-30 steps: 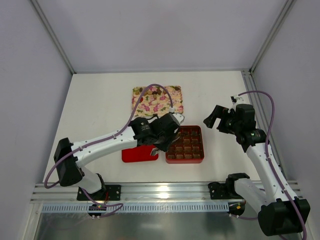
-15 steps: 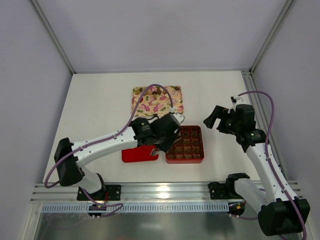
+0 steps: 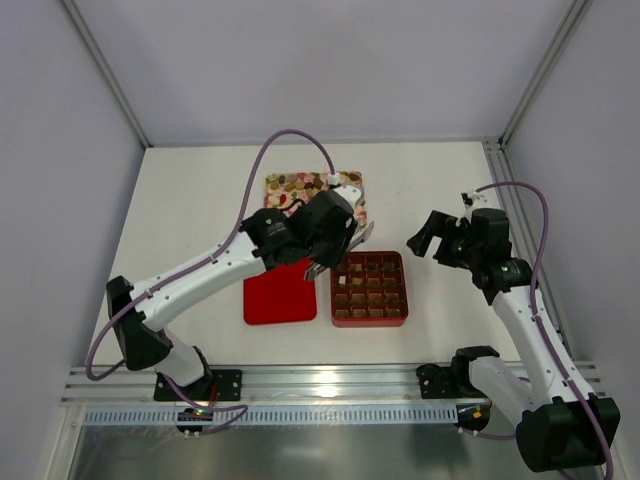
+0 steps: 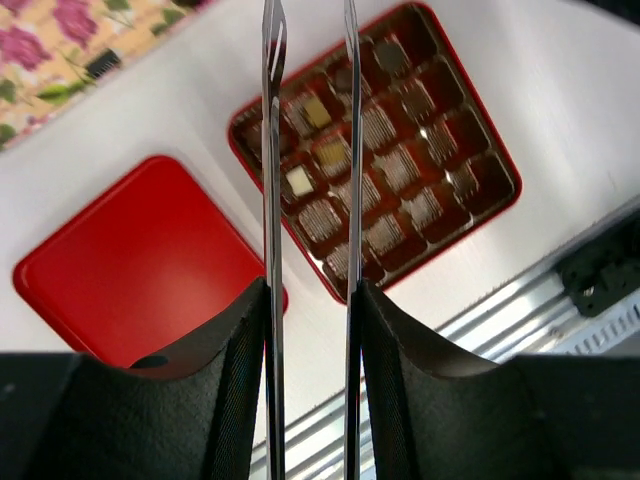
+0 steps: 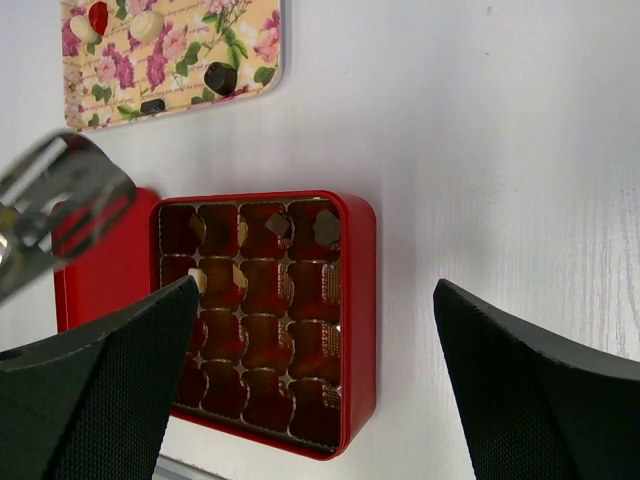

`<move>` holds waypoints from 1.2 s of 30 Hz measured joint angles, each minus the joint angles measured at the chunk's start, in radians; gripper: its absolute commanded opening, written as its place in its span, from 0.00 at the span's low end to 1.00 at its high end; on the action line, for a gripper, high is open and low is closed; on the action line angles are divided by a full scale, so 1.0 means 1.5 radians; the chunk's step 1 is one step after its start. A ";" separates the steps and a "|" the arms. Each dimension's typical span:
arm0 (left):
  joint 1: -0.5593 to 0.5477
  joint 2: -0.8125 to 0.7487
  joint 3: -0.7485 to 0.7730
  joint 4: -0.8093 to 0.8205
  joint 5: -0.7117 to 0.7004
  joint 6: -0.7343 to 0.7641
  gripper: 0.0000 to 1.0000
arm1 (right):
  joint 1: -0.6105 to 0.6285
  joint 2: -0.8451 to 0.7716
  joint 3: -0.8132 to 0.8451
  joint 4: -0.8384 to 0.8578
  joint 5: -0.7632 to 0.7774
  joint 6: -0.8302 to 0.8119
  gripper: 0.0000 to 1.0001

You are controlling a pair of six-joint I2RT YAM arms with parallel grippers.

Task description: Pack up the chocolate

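Chocolate pieces (image 5: 220, 76) lie on the flowered tray (image 3: 345, 185) at the back. The red box (image 3: 403, 292) with its brown gridded insert holds a few chocolates: dark ones (image 5: 325, 228) in the far row and pale ones (image 4: 298, 181) near its left side. My left gripper (image 3: 325, 265), with long thin metal fingers (image 4: 271, 150), hangs above the box's far left corner; it is open, with nothing between the blades (image 4: 308, 12). My right gripper (image 3: 425, 235) hovers to the right of the box, wide open and empty (image 5: 315, 290).
The red lid (image 3: 280, 297) lies flat just left of the box. An aluminium rail (image 3: 330, 385) runs along the near edge by the arm bases. Grey walls close in the table on three sides.
My left arm has lifted up and back from the box toward the tray, and its blades have parted slightly. The lid and the box's left column now show. The right arm is unmoved.
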 measured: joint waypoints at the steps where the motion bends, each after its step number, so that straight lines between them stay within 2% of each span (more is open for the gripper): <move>1: 0.014 0.006 0.019 -0.001 -0.004 0.003 0.40 | 0.000 0.000 0.000 0.000 0.000 0.000 1.00; 10: 0.147 0.164 0.193 -0.032 -0.034 0.050 0.41 | 0.000 0.001 0.000 0.001 -0.002 0.000 1.00; 15: 0.173 0.242 0.242 -0.049 -0.034 0.069 0.43 | 0.000 0.008 0.001 0.001 -0.002 -0.001 1.00; 36: 0.254 0.390 0.354 -0.082 -0.081 0.081 0.43 | 0.000 0.028 0.002 0.001 -0.005 -0.001 1.00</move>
